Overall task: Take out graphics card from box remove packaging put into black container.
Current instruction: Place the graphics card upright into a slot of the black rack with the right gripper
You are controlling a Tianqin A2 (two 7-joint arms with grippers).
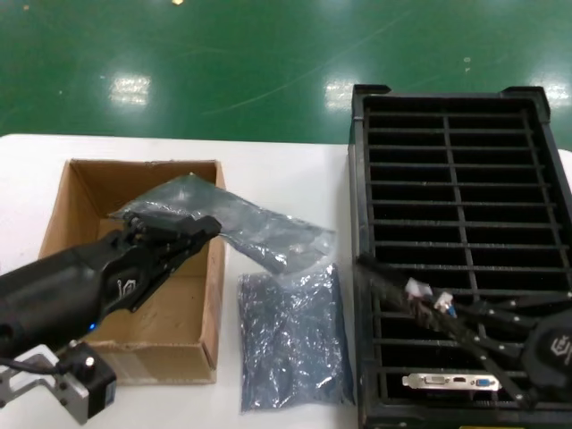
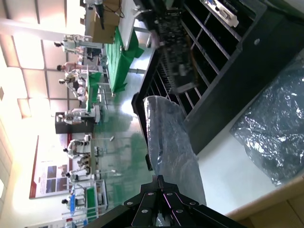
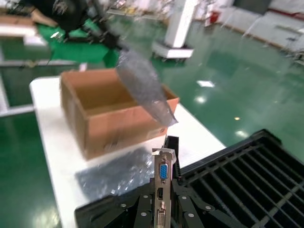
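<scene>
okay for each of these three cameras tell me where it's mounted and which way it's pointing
Head view: on the robot's head, looking down at the table; both arms show, left claw shut on a bag over the box, right claw over the black container.
Left wrist view: on the left arm, looking along its claw and the bag toward the container.
Right wrist view: on the right arm, looking over the card in its claw toward the box.
Shared: all show the held bag.

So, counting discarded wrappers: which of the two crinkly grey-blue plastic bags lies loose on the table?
The flat bag between the brown cardboard box and black ribbed crate; the other bag is pinched in the left gripper above the box.
</scene>
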